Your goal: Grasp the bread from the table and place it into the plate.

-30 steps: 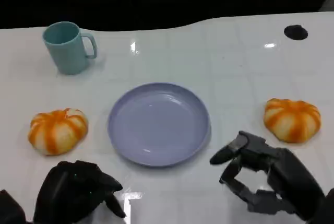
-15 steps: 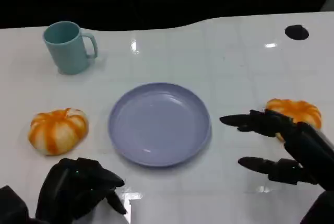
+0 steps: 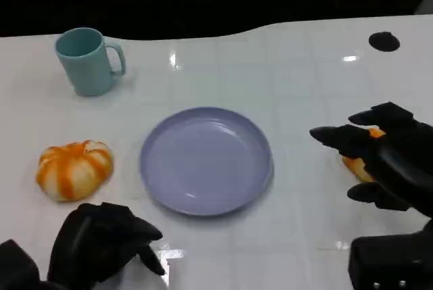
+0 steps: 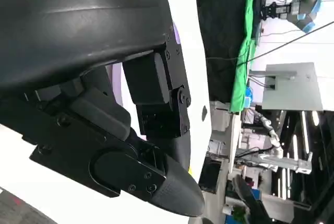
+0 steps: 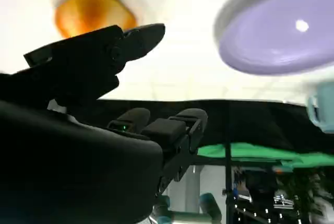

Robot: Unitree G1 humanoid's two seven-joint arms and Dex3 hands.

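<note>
from the head the open, spread right hand (image 3: 385,161) half covers the bread (image 3: 357,165) beside the plate (image 3: 206,160), yet its wrist view shows the bread (image 5: 91,11) untouched; left hand (image 3: 105,239) curled, holding nothing.

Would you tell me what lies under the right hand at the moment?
Under the right hand, a bread lies on the table. Only parts of its left and far edges show; the hand covers the rest, so contact cannot be told.

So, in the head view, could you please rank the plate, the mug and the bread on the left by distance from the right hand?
1. Plate, centre, beside the right hand.
2. Left bread, far side of the plate.
3. Mug, far back left corner.
</note>
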